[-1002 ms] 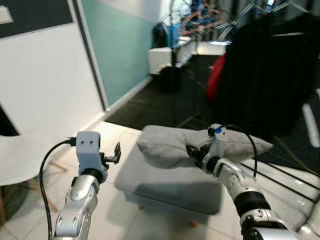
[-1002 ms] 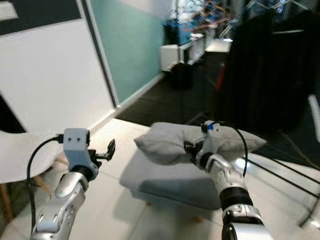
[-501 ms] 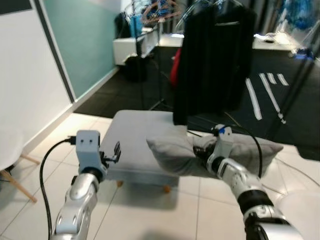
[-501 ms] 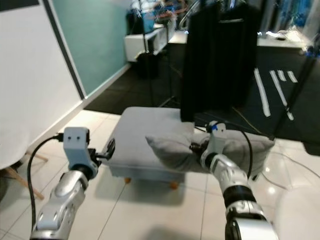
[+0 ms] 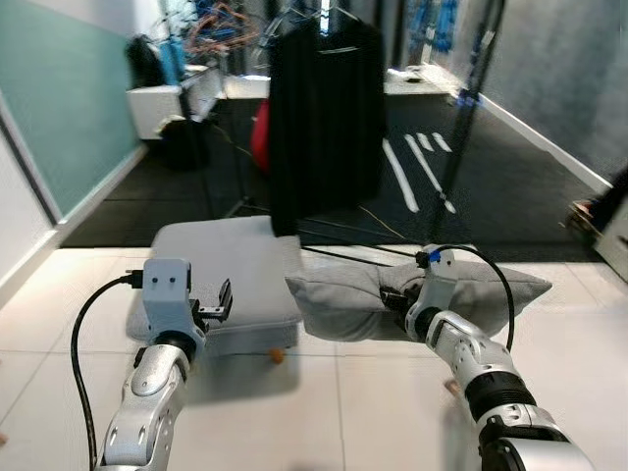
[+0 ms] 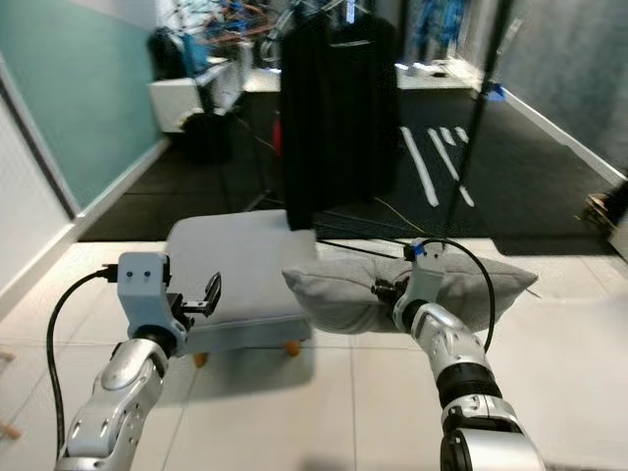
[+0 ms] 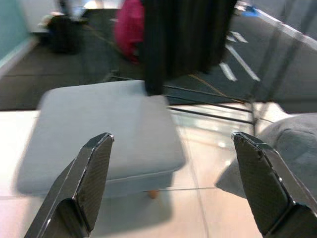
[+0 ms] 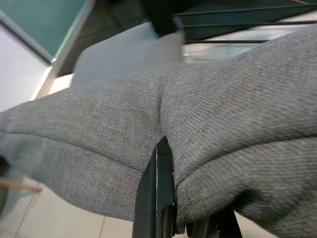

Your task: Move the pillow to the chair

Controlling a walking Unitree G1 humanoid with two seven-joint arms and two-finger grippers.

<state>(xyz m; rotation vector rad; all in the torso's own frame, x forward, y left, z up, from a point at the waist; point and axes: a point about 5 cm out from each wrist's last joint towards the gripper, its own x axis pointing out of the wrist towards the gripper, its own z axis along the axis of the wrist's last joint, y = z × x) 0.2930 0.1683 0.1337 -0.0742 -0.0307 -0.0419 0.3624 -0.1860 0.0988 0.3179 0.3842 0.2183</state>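
Item: grey pillow point(image 5: 412, 294), in transit
Holder: right gripper point(image 5: 397, 297), fingers clenched into a fold of the pillow's near side; the pillow hangs off the floor, spread to either side of the gripper and out ahead of it
Second tool: left gripper point(image 5: 221, 300), raised in front of the body, fingers point(image 7: 94, 168) spread apart and grasping nothing; the pillow's end lies off to its right, not touching it

Surroundings: grey ottoman point(image 5: 221, 270) on the tiled floor point(image 5: 343, 412), ahead of the left gripper and just beside the pillow's left end; black garment point(image 5: 324, 108) on a rack beyond the ottoman; dark mat point(image 5: 471, 167) farther out

Progress, judged: pickup done, pillow lifted and carried. Left to do: walk to the chair, set the pillow on the seat, let go. A white chair is partly in view at the lower right, but the delivery looks short of finished

View differences:
- Right wrist view: fabric weave bunched around one black finger point(image 8: 157, 198), confirming the pinch at close range
- Left wrist view: both spread fingers with the ottoman top between them, pillow corner point(image 7: 297, 134) at the edge
- Eye views: both arms, cables and the room layout
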